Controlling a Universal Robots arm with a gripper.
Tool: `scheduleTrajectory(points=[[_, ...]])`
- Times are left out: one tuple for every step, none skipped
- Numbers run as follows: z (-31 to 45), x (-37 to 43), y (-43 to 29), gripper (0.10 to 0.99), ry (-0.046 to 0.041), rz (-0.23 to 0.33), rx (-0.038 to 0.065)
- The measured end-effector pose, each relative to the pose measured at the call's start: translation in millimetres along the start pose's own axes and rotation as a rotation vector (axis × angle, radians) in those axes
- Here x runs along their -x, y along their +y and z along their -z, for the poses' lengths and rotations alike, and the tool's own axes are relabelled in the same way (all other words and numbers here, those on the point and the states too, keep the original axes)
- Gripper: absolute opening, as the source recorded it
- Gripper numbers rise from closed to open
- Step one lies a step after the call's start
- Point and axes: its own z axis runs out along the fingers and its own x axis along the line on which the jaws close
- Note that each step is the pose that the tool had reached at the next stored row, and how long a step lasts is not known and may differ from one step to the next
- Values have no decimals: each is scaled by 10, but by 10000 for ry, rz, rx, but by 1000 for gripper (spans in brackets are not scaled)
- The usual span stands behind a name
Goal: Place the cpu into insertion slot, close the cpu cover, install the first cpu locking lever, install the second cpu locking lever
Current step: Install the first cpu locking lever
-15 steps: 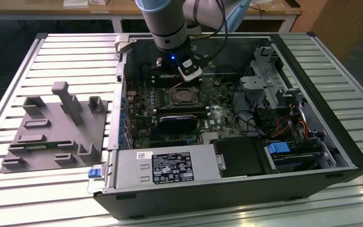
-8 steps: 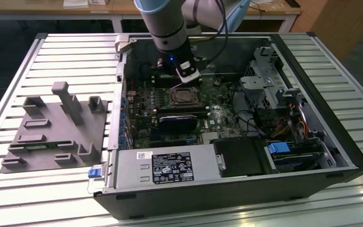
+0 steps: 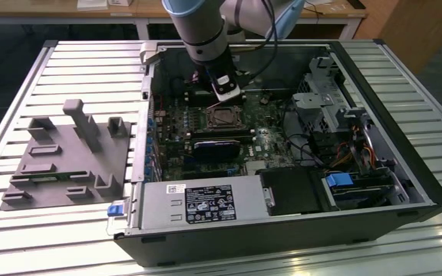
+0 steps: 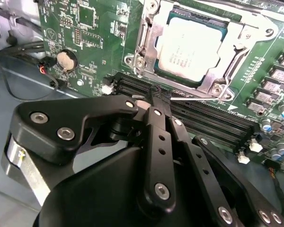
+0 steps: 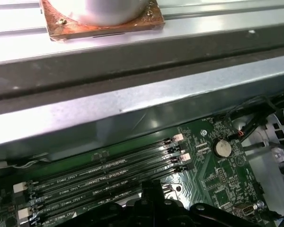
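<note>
Judging by the cpu (image 4: pixel 191 47) being seated in the insertion slot (image 4: pixel 199 14) under the lowered cpu cover (image 4: pixel 241 35) just ahead of the gripper (image 4: pixel 157 97), a locking lever (image 4: pixel 194 98) is being worked at its clenched fingertips, likely needing pushing down and hooking.

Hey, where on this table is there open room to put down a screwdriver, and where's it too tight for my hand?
Bare table slats lie beyond the grey fixture toward the far edge, and along the computer case on the exterior view's right. Inside the case it is crowded: the gripper hangs beside the cpu, with cables close by.
</note>
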Motion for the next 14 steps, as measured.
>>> scheduleTrajectory(points=[[0, 0, 0, 106, -1, -2, -1], [0, 0, 0, 106, -1, -2, -1], [0, 0, 0, 106, -1, -2, -1], [0, 0, 0, 106, -1, -3, -1], [0, 0, 0, 106, -1, -3, -1], [0, -2, 1, 106, -3, -4, -7], [-1, -4, 4, 106, -5, -2, -13], [-1, -6, 6, 106, -7, 1, -17], [-1, -10, 9, 106, -8, 3, -21], [-1, -13, 14, 106, -9, 4, -24], [-2, -17, 19, 106, -10, 5, -27], [-4, -19, 24, 106, -12, 8, -32], [-5, -21, 29, 106, -12, 18, -40], [-6, -23, 34, 106, -9, 39, -47]])
